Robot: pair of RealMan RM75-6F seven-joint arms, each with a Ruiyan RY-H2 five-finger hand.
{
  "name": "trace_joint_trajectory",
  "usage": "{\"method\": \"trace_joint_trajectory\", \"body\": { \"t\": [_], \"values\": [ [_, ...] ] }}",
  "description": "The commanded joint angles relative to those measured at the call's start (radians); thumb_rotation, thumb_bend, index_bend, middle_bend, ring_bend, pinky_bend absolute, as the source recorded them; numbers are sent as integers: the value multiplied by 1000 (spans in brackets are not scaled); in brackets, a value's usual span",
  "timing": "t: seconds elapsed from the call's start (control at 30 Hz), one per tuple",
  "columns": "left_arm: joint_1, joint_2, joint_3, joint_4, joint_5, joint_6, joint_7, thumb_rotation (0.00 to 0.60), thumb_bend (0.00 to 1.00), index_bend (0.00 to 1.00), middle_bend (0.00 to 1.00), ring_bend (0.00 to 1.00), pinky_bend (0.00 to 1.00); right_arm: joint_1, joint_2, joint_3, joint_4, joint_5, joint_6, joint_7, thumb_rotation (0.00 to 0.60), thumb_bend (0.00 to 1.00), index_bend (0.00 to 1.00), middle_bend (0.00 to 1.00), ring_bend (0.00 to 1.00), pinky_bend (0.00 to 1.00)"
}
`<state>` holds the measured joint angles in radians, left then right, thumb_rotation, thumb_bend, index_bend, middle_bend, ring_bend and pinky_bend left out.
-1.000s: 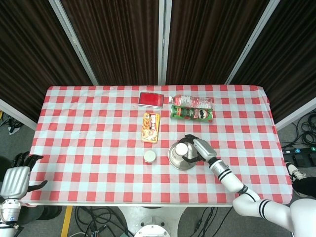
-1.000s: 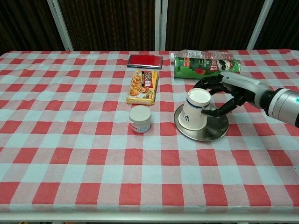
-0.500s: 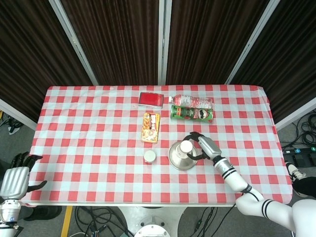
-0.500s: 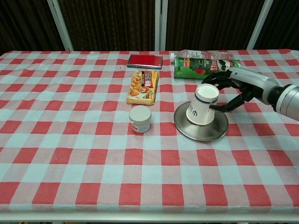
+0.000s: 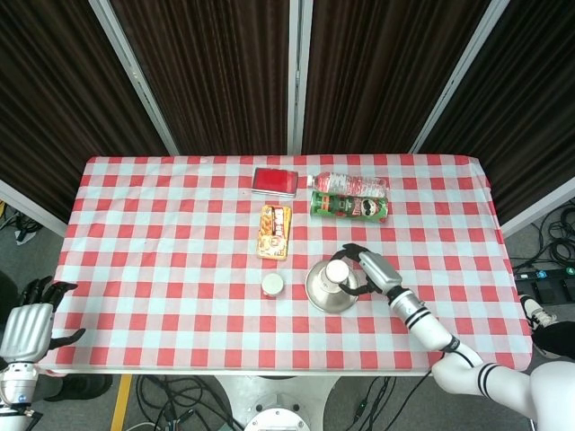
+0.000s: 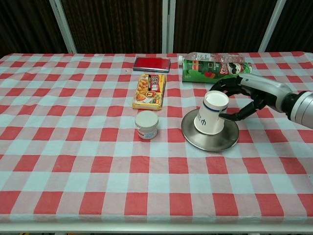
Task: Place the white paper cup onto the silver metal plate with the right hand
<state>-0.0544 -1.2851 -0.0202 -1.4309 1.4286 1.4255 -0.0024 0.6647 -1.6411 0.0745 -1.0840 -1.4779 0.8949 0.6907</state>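
The white paper cup (image 6: 212, 112) stands on the silver metal plate (image 6: 210, 137), upside down with its narrow base up and leaning a little toward my right hand (image 6: 247, 94); its wide rim sits on the plate's left half. My right hand curves around the cup from the right and behind, fingers (image 6: 222, 87) arched over its upper edge and thumb low by its side, though I cannot tell from either view whether they press the cup or stand just off it. From the head view the cup (image 5: 336, 269) shows as a pale disc over the plate (image 5: 320, 289), with my right hand (image 5: 369, 268) beside it. Just left of the plate stands a small white jar (image 6: 146, 124). Behind that lies a yellow snack pack (image 6: 149, 91), and further back a red case (image 6: 151, 63). Behind my right hand a green chips can (image 6: 208, 71) lies on its side with a clear water bottle (image 6: 210, 58) along its far side. All rest on the red and white checked tablecloth (image 6: 73, 147). My left hand (image 5: 31, 323) hangs off the table's near left corner, fingers loosely spread, holding nothing
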Motion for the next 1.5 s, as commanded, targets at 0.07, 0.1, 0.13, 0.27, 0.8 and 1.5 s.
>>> {"method": "trace_joint_trajectory", "body": {
  "t": [0.07, 0.1, 0.13, 0.27, 0.8, 1.5],
  "values": [
    [0, 0, 0, -1, -3, -2, 2, 600, 95, 252, 226, 98, 86, 4, -2, -18, -18, -33, 10, 28, 600, 284, 496, 307, 111, 127],
    [0, 0, 0, -1, -3, -3, 2, 600, 95, 252, 226, 98, 87, 3, 7, -32, -29, -52, 17, 40, 600, 285, 496, 307, 111, 126],
    [-1, -1, 0, 0, -3, -4, 2, 600, 94, 252, 226, 98, 87, 2, 19, -49, -43, -74, 25, 54, 600, 288, 496, 308, 111, 125],
    [-2, -1, -1, 1, 1, -2, 2, 600, 95, 252, 226, 98, 86, -8, 34, -63, -50, -90, 54, 73, 600, 295, 497, 308, 111, 121],
    [3, -1, 0, 1, 0, 1, 1, 600, 95, 252, 226, 98, 87, -10, 36, -80, -47, -101, 72, 60, 600, 297, 498, 326, 111, 117],
    [2, 4, -4, -7, 2, 5, 10, 600, 95, 252, 226, 98, 87, 8, 10, -36, 9, -38, 40, 5, 600, 303, 498, 327, 111, 104]
  ]
}}
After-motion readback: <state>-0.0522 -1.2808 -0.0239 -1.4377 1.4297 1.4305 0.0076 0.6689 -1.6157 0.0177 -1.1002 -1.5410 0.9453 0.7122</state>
